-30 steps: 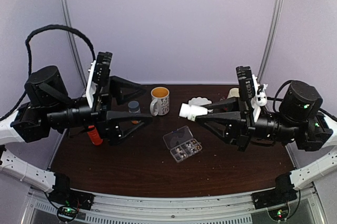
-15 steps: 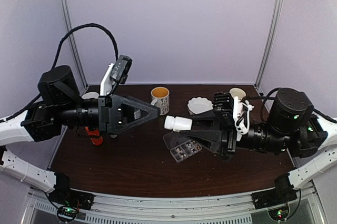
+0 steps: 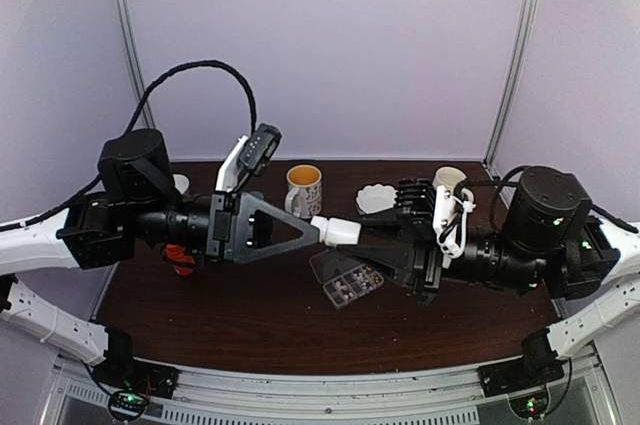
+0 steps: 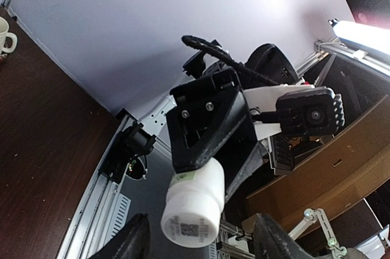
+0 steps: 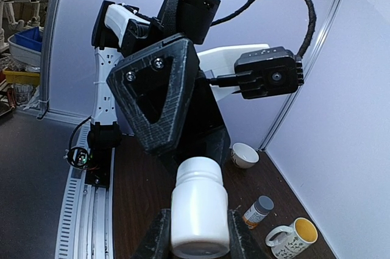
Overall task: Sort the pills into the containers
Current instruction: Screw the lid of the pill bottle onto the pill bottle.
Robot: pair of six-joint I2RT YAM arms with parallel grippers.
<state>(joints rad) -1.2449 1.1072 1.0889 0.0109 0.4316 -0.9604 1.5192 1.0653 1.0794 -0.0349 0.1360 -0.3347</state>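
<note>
Only the top view shows the pill box [image 3: 350,285]. It lies near the middle of the dark table [image 3: 250,330] with a clear lid flap folded back. The pills [image 3: 346,290] are tiny pale and dark specks in its compartments. Just beyond it, the 2 arms meet tip to tip above the table with a white bottle [image 3: 335,231] lying level between them. Farther back stand a yellow-lined mug [image 3: 303,190], a white scalloped dish [image 3: 378,198] and a white cup [image 3: 448,178].

The right wrist view adds a small grey-capped bottle [image 5: 259,210] standing by the mug, which the top view hides behind the left arm. It also shows the white bottle's cap pointing at the left gripper [image 3: 310,235].

The jaws of the right gripper [image 5: 195,237] pinch the body of the white bottle, 1 finger on each side. In the left wrist view the left gripper's jaws are spread, 1 finger [image 4: 133,241] on each side of the bottle's cap end. A gap shows on both sides, so they are not touching it.
</note>
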